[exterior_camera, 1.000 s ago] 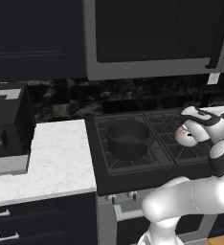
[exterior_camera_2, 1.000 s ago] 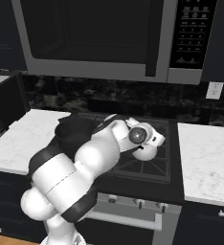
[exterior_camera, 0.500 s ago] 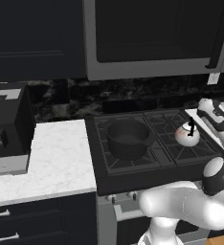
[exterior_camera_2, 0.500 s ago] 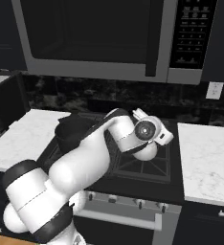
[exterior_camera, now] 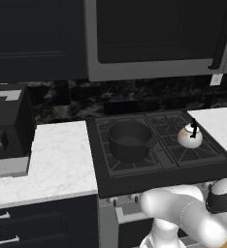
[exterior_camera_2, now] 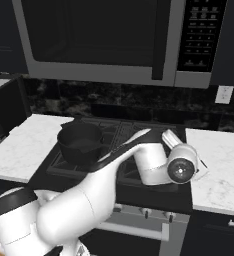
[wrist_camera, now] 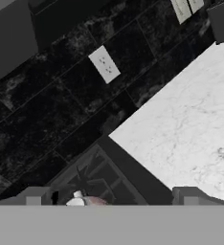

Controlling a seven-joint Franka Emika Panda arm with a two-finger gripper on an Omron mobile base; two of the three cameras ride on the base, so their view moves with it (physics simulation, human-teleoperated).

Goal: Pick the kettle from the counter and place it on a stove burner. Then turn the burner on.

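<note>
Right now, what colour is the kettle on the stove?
Silvery white with a faint orange sheen, and a thin black handle; the kettle shows best in the left base view.

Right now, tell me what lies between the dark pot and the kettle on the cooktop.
Nothing stands between them. In the left base view, only bare black grate separates the pot from the kettle, which sits on the right front burner.

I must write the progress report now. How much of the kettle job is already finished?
Done: the kettle stands on the right-hand stove burner, beside the dark pot. In hand: the open gripper holds nothing, the kettle well away from it. Left: turning the burner on; no flame is visible.
</note>
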